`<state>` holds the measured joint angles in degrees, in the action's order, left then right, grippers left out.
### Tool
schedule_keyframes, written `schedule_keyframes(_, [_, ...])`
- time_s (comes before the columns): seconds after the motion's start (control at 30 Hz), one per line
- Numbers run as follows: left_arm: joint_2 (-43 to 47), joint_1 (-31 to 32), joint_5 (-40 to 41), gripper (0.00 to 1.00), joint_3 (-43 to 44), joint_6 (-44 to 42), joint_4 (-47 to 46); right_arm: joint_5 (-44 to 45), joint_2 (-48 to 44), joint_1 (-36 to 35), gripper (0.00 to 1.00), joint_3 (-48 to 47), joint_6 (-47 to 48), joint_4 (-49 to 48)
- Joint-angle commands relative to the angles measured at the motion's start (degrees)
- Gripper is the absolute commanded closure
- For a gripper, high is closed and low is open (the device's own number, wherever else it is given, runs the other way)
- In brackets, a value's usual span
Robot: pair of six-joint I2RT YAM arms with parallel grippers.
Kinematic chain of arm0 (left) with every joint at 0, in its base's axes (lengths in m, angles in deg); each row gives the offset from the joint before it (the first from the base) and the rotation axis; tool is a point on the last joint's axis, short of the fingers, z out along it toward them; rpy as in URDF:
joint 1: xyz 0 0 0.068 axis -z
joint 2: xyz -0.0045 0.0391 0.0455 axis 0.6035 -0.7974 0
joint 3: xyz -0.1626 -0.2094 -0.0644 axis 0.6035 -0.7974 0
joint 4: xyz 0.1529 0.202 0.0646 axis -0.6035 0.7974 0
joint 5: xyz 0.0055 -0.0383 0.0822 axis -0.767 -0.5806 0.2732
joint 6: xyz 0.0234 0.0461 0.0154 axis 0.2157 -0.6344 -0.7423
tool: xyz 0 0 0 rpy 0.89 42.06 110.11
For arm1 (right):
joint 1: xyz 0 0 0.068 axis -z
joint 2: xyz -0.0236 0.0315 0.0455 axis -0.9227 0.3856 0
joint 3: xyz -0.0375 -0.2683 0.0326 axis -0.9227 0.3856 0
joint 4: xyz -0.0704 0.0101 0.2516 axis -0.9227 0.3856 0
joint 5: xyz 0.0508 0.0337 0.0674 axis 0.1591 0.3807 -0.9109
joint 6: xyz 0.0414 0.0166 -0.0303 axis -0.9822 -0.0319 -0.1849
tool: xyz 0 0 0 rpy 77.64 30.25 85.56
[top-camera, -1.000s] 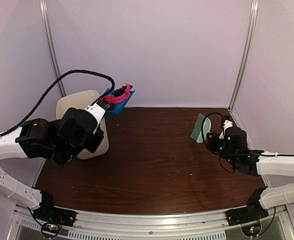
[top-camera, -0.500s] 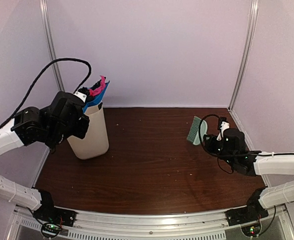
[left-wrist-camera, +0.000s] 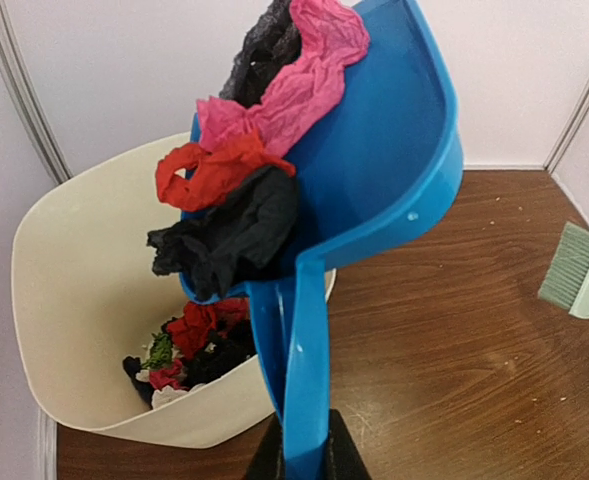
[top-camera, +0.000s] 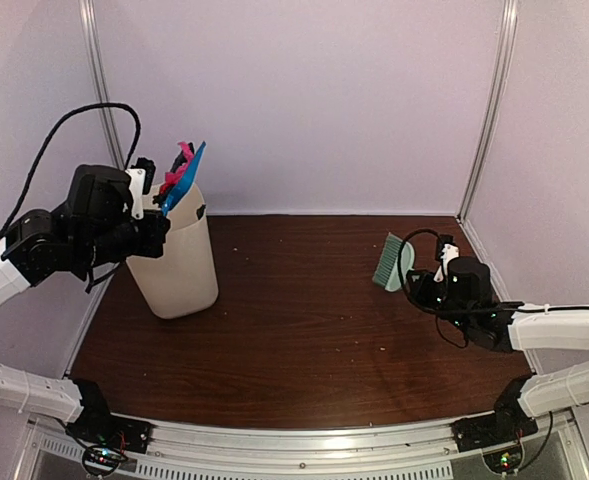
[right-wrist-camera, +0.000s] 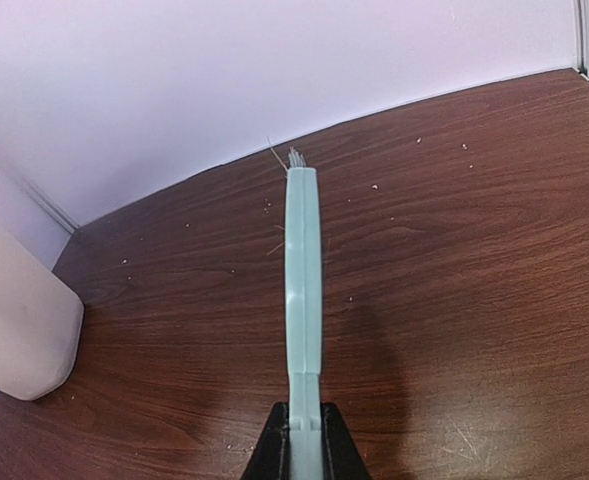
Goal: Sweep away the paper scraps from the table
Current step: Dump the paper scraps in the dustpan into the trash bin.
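The left claw [left-wrist-camera: 302, 458] is clamping tight on the handle of the blue dustpan [left-wrist-camera: 399, 150], which is standing steeply. Its long axis is running from the handle low at the claw to the pan end pointing up, and it is rolling sideways over the cream bin [left-wrist-camera: 59, 290]. The paper scraps [left-wrist-camera: 274, 105], pink, red and black clumps, are hanging off the pan's lower edge. More are lying in the bin's bottom, and tiny pale specks are dotting the surface [top-camera: 304, 340]. The right claw [right-wrist-camera: 303, 440] is gripping the pale green brush [right-wrist-camera: 304, 260] firmly, its length pointing towards the back wall.
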<state>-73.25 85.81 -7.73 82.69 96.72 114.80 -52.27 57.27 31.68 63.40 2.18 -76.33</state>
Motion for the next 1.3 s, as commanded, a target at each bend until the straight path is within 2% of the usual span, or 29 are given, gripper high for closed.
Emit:
schedule_keyframes(0.0, [2.1, -3.2, -9.1, 1.00, -0.5, 3.6, -6.8, -0.7, -0.2, 0.3, 1.00, 0.2, -0.6, -1.1])
schedule_keyframes(0.27, [3.3, -8.3, -14.4, 1.00, -0.2, 11.6, -9.4, -0.8, -0.4, 0.3, 1.00, -0.3, -0.5, 0.2])
schedule_keyframes(0.7, [4.5, -11.5, -19.1, 1.00, -1.2, 20.5, -13.1, -1.2, -0.4, 0.4, 1.00, -0.3, 0.0, 0.5])
schedule_keyframes(1.0, [5.6, -15.5, -26.0, 1.00, -5.2, 28.2, -19.1, -1.9, -0.6, 0.4, 1.00, -0.2, 0.5, 0.8])
schedule_keyframes(1.27, [7.0, -15.6, -29.9, 1.00, -7.6, 34.6, -26.1, -2.8, -0.7, 0.4, 1.00, 0.0, 0.3, 0.6])
